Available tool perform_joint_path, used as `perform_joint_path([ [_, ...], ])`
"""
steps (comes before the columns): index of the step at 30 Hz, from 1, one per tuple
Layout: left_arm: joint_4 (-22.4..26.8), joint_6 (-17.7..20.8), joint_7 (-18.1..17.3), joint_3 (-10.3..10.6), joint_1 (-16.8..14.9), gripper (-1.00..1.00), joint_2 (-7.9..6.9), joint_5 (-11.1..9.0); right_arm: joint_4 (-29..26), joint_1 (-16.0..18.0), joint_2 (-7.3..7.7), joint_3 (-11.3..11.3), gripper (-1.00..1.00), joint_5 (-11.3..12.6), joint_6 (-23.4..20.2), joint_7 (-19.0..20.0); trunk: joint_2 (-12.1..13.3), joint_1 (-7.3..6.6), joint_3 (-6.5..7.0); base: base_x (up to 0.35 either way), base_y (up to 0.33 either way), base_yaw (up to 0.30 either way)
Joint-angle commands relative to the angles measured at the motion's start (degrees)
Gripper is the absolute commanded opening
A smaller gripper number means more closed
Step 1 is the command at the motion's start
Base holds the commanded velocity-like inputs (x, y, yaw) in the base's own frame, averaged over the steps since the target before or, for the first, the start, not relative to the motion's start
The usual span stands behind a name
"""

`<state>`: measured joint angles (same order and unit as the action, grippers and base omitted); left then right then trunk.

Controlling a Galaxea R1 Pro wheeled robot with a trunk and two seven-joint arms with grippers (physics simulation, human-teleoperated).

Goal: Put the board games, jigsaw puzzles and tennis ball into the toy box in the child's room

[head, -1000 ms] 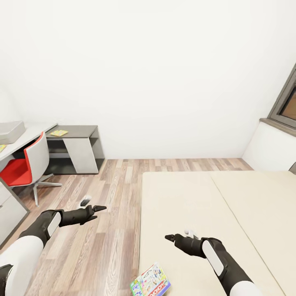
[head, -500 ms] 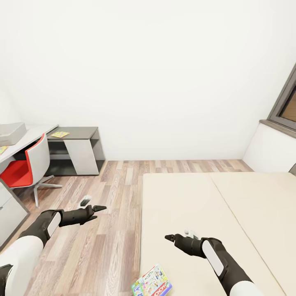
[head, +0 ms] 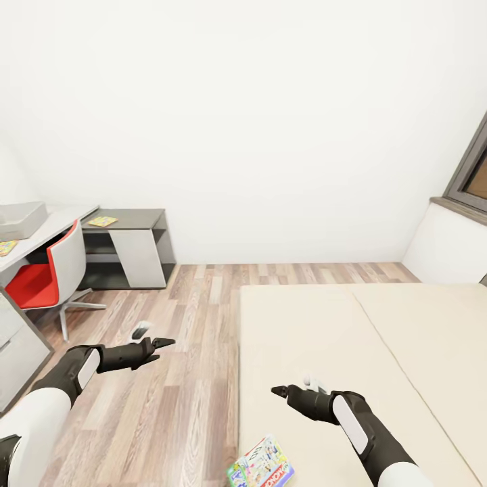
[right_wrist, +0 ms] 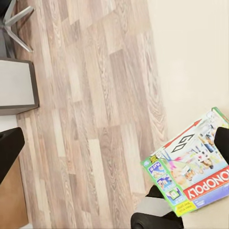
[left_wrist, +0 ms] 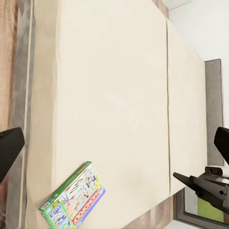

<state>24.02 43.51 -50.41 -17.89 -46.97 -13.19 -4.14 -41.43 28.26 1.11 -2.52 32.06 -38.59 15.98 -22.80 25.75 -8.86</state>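
- The bed (head: 352, 365), a wide beige mattress, lies on the wood floor (head: 182, 318) at the head view's right; the rest is placed from it.
- The white counter (head: 51, 226) stands well apart from the bed, across the floor, with a red chair (head: 47, 274) at it.
- The grey toy box (head: 20, 220) sits on that counter; its inside cannot be seen.
- One board game (head: 262, 465) lies flat at the bed's near corner by the floor-side edge.
- A puzzle (head: 103, 221) rests on the lower dark desk beyond the counter.
- The left hand (head: 162, 343) hangs over the floor beside the bed, empty; whether it is open cannot be told.
- The right hand (head: 279, 390) hovers above the mattress, empty and touching nothing, its opening also unclear.
- Since the earlier pictures the whole view has swung slightly left.
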Motion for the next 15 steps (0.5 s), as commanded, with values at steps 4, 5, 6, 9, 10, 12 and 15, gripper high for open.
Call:
perform_joint_path([
  [4, 0.0, 0.4, 0.0, -0.1, -0.1, 1.0, 0.0, -0.2, -0.1, 0.0, 0.05, -0.1, 1.0, -0.1, -0.2, 0.1, -0.1, 0.03, -0.12, 0.0, 0.182, 0.0],
  [5, 0.0, 0.4, 0.0, -0.1, -0.1, 1.0, 0.0, -0.2, -0.1, 0.0, 0.04, -0.1, 1.0, 0.0, -0.2, 0.1, -0.1, 0.03, -0.12, 0.0, 0.186, 0.0],
  [6, 0.0, 0.4, 0.0, -0.1, -0.1, 1.0, 0.0, -0.2, -0.1, 0.0, 0.04, -0.1, 1.0, -0.1, -0.2, 0.1, -0.1, 0.03, -0.12, 0.0, 0.187, 0.0],
  [9, 0.0, 0.4, 0.0, -0.1, -0.1, 1.0, 0.0, -0.2, -0.1, 0.0, 0.05, -0.1, 1.0, -0.1, -0.2, 0.1, -0.1, 0.03, -0.12, 0.0, 0.188, 0.0],
  [10, 0.0, 0.4, 0.0, -0.1, -0.1, 1.0, 0.0, -0.2, -0.1, 0.0, 0.06, -0.1, 1.0, -0.1, -0.2, 0.1, -0.1, 0.03, -0.12, 0.0, 0.188, 0.0],
  [12, 0.0, 0.4, 0.0, -0.1, -0.1, 1.0, 0.0, -0.2, -0.1, 0.0, 0.07, -0.1, 1.0, -0.1, -0.2, 0.1, -0.1, 0.03, -0.12, 0.0, 0.188, 0.0],
  [15, 0.0, 0.4, 0.0, -0.1, -0.1, 1.0, 0.0, -0.2, -0.1, 0.0, 0.08, -0.1, 1.0, -0.1, -0.1, 0.1, -0.1, 0.03, -0.12, 0.0, 0.188, 0.0],
])
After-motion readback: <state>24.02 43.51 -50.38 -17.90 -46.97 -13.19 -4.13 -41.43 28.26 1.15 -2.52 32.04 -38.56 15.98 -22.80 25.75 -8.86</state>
